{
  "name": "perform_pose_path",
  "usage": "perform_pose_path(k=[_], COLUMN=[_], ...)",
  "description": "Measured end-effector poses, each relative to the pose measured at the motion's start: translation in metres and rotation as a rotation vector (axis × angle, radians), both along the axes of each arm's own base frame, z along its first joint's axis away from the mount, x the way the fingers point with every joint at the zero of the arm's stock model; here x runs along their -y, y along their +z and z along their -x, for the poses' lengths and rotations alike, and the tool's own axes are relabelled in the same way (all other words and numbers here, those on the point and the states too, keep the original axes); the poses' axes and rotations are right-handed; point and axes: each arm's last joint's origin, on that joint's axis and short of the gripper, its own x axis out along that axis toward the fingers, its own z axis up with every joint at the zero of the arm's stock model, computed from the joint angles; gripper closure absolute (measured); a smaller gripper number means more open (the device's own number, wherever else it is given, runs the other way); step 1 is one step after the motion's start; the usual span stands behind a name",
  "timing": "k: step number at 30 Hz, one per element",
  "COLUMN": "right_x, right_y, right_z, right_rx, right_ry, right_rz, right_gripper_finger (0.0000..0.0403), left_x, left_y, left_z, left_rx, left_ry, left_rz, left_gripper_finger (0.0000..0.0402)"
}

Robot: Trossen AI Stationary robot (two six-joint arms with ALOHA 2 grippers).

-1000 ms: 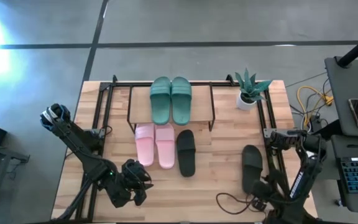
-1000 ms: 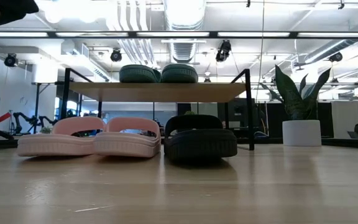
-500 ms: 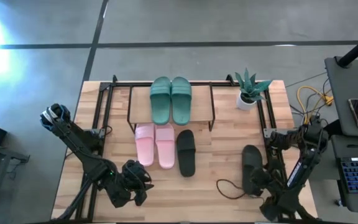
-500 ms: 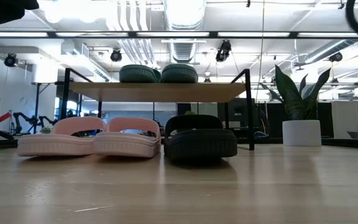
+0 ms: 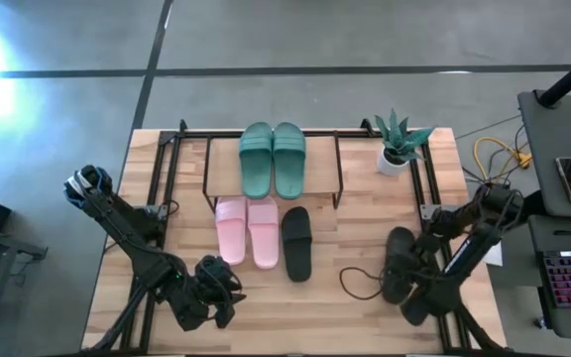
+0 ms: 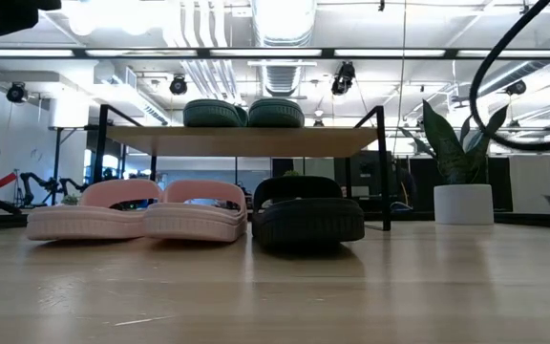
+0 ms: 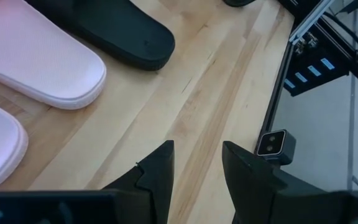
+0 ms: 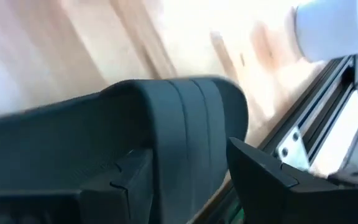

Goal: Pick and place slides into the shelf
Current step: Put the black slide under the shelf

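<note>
Right pincer straddling the loose black slide, fingers apart around its strap.

At lower right of the high view the right pincer [image 5: 404,283] sits over the second black slide [image 5: 399,260], its fingers set wide either side of the strap, with no clamp visible yet. Its mate, the other black slide [image 5: 296,242], lies mid-frame beside the pink slides [image 5: 247,229] in front of the shelf [image 5: 206,169], which carries the green slides [image 5: 273,159] on top. The left pincer [image 7: 196,171] waits lower left, fingers apart and empty over the bench [image 5: 350,238]. The rubber slide is likely light and flexible; the arched strap looks like the surest hold, since the sole would probably bend.
</note>
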Motion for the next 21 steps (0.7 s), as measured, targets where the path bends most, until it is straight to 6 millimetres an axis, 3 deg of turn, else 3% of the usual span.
perform_pose_path(k=[7, 16, 21], right_x=[0.015, 0.025, 0.019], right_y=[-0.012, -0.014, -0.004], right_z=[-0.009, -0.019, -0.035], right_rx=[-0.023, -0.019, 0.050], right_ry=[0.016, -0.009, 0.060], right_rz=[0.021, 0.029, 0.028], right_gripper_finger=[0.0249, 0.0381, 0.0390], left_x=[0.000, 0.000, 0.000], left_y=[0.000, 0.000, 0.000], left_z=[0.000, 0.000, 0.000], left_rx=[0.001, -0.002, -0.002], left_ry=[0.001, 0.015, 0.016], left_rz=[0.001, 0.015, 0.016], left_gripper_finger=[0.0281, 0.0281, 0.0281])
